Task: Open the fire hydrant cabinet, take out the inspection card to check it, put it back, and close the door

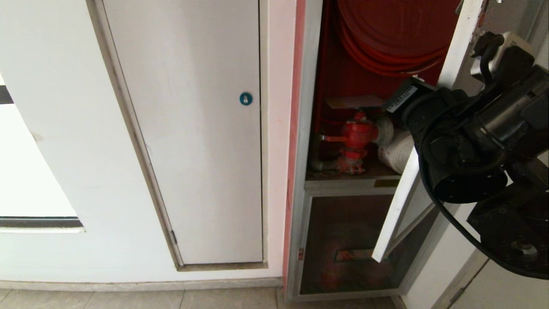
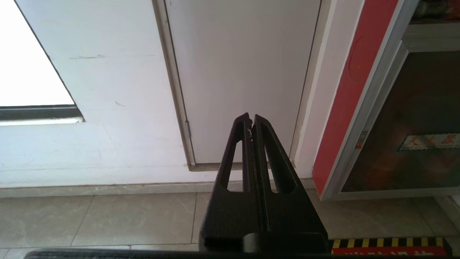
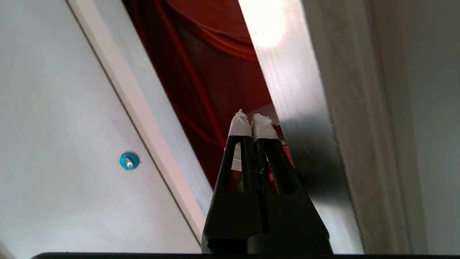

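Wall: white wall (image 1: 64, 141) fills the robot's left half of the head view, with tiled floor (image 2: 107, 219) along its foot.
White door: plain white panel (image 1: 197, 141) set in the wall, carrying a small blue round lock (image 1: 245, 98) near its right edge.
Fire hydrant cabinet: the fire hydrant cabinet (image 1: 305, 128) stands just right of the white panel — aluminium frame, red interior, open at the upper compartment.
Door: the door (image 1: 411, 171) is swung outward, seen edge-on as a pale strip running from the cabinet's top right down across the lower compartment.
Lower panel: dark glass lower panel (image 1: 347, 240) below the shelf, shut, with a small label on it.
Hose reel: red hose reel (image 1: 390, 38) at the top of the compartment.
White hose: rolled white hose (image 1: 396, 150) on the shelf at the right, beside the valve.
Valve: red valve (image 1: 356, 137) upright on the shelf.
Inspection card: the inspection card (image 1: 354, 102) lies flat just above the valve, inside the cabinet.
Right gripper: the right gripper (image 3: 251, 120) is at the cabinet opening beside the door's edge — white-taped fingertips pressed together, holding nothing.
Left gripper: the left gripper (image 2: 251, 118) hangs low before the white panel's bottom edge, fingers closed on nothing.
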Robot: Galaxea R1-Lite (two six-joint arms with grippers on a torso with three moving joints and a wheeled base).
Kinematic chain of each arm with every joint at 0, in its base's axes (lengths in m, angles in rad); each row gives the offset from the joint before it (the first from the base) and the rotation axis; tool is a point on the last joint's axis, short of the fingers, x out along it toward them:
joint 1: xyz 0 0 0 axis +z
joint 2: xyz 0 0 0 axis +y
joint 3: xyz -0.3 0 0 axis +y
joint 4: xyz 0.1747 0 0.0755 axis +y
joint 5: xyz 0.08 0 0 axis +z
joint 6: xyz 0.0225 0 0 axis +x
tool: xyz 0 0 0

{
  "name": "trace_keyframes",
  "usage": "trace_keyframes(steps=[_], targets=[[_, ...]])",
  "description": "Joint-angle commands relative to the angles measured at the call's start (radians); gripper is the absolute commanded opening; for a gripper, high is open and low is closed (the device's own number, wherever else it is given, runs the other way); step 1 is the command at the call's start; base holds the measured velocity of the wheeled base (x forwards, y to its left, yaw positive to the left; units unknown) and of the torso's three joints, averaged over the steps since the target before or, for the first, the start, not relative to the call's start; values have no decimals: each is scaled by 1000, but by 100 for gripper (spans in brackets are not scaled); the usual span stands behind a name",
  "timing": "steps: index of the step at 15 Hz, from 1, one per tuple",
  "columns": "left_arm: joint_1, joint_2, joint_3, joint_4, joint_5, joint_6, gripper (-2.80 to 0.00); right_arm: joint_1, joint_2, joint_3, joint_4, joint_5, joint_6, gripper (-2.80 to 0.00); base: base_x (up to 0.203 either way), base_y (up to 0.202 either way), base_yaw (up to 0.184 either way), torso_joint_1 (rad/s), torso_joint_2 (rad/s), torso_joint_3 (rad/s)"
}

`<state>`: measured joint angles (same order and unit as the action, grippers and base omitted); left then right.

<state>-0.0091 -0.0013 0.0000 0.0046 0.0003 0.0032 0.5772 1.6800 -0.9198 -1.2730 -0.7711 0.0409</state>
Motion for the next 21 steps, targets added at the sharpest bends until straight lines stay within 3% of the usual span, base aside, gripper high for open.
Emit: trace_keyframes(steps=[1,9,21], targets=[[0,1,0,0,0,0,-280,-2,-17,4,-8,-5,1,-280,0,0,0,0,0,0],[0,1,0,0,0,0,-280,-2,-109,68,-7,-25,-3,-280,0,0,0,0,0,0],[0,1,0,0,0,0,-280,-13,-312,270,-8,-42,-42,-280,0,0,0,0,0,0]])
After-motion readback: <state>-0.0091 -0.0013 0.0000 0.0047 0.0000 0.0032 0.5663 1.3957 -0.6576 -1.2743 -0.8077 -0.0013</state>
